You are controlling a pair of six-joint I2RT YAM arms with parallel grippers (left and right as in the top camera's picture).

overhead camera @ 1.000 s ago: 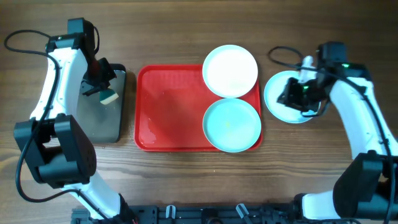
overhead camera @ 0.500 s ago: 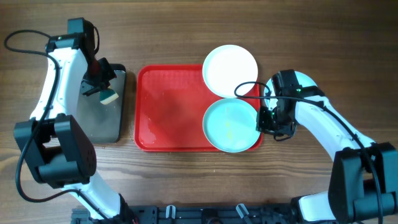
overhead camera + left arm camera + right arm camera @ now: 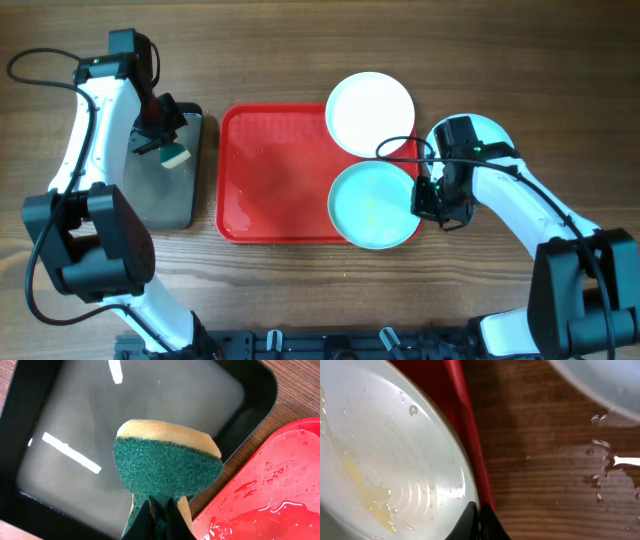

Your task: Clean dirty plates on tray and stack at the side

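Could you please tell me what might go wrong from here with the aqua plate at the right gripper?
The right gripper pinches only the wet rim of the round pale aqua-blue plate, which could slip. Yellow residue sits on that plate, so stacking it now would leave it dirty. The grip sits close against the rim of the large red plastic tray and might drag it.

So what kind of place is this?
Probably a robot lab bench staged for dishwashing: wooden table, red tray holding a smeared aqua plate, left gripper holding a sponge over a dark metal tray.
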